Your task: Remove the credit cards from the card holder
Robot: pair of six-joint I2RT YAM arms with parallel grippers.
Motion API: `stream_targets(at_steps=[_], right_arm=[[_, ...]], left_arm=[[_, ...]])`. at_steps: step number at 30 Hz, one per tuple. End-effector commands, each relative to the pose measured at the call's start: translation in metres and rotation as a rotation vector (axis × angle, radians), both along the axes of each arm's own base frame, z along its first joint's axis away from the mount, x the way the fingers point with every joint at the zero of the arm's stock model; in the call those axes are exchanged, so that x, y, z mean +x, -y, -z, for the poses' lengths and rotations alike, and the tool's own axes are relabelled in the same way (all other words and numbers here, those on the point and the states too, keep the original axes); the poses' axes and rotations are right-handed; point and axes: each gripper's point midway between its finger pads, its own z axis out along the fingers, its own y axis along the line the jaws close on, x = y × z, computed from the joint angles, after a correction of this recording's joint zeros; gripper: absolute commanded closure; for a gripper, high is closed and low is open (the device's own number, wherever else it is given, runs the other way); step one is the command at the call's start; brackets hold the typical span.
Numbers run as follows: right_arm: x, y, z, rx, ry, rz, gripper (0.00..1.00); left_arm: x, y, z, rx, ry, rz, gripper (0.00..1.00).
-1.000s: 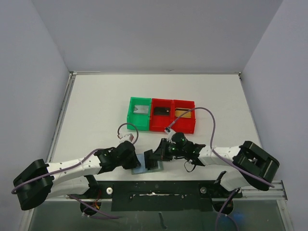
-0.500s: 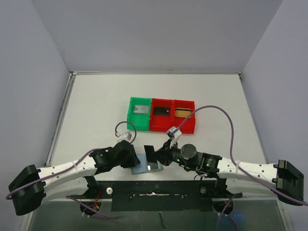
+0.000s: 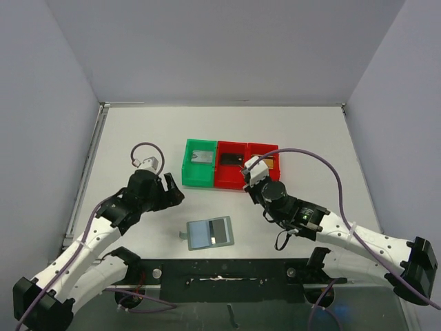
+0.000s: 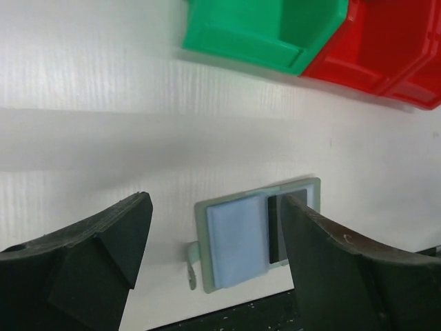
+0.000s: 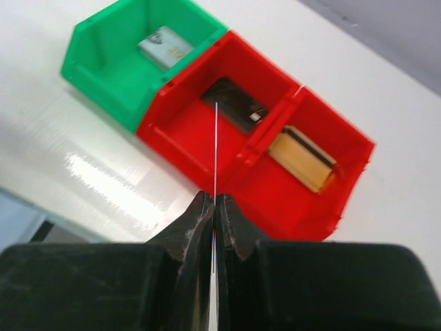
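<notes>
**Top view:** The pale blue-grey card holder [image 3: 210, 233] lies open and flat on the white worktop [image 3: 138, 138], its small grey strap tab [image 3: 183, 236] at its left edge. The left end effector [image 3: 173, 194] hangs beyond the card holder and to its left, apart from it, fingers spread wide and empty. The right end effector [image 3: 249, 174] hangs beyond the card holder and to its right. It sits at the near wall where the first red bin [image 3: 231, 165] meets the second red bin [image 3: 264, 167]. A green bin [image 3: 200, 163] closes that row on the left, and all three bins stand well beyond the card holder.

**Left wrist view:** Two widely parted fingers [image 4: 103, 241] frame the card holder, which lies open on the worktop. It shows one light blue panel with a dark pocket beside it. Nothing touches it.

**Right wrist view:** The right end effector is pinched narrow on a thin credit card [image 5: 216, 152], seen edge-on as a fine line. Behind it, the green bin holds a silvery card [image 5: 165, 47] and the first red bin holds a dark card [image 5: 234, 107]. The second red bin holds a gold-tan credit card [image 5: 300, 158].
</notes>
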Motion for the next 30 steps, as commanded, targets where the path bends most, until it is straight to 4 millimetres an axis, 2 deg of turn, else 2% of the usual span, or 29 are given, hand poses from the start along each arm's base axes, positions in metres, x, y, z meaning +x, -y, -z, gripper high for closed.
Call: stream_targets(at_steps=[1, 3, 7, 10, 14, 17, 20, 25, 30], right_arm=[[0.027, 0.015, -0.031, -0.147, 0.101, 0.031, 1.0], [0.035, 0.014, -0.038, -0.138, 0.121, 0.038, 1.0], [0.054, 0.008, -0.053, -0.058, 0.132, 0.027, 1.0], [0.068, 0.002, -0.056, -0.026, 0.118, -0.014, 1.0], [0.087, -0.004, -0.053, -0.011, 0.086, -0.059, 1.0], [0.097, -0.018, -0.05, -0.032, 0.103, -0.131, 1.0], [0.106, -0.028, -0.039, -0.143, 0.155, -0.214, 1.0], [0.126, -0.031, -0.025, -0.334, 0.197, -0.283, 1.0], [0.146, -0.043, -0.009, -0.427, 0.189, -0.391, 1.0]], left_arm=[[0.013, -0.015, -0.036, 0.023, 0.094, 0.067, 0.23], [0.018, -0.013, -0.05, 0.002, 0.163, 0.092, 0.23], [0.026, -0.027, -0.056, 0.04, 0.262, 0.039, 0.23], [0.028, -0.03, -0.064, 0.038, 0.299, 0.029, 0.23], [0.029, -0.037, -0.064, 0.057, 0.304, -0.004, 0.22], [0.03, -0.043, -0.067, 0.061, 0.312, -0.03, 0.22], [0.032, -0.046, -0.07, 0.05, 0.328, -0.04, 0.22], [0.03, -0.041, -0.072, 0.024, 0.341, -0.017, 0.22], [0.031, -0.044, -0.068, 0.038, 0.325, -0.026, 0.22]])
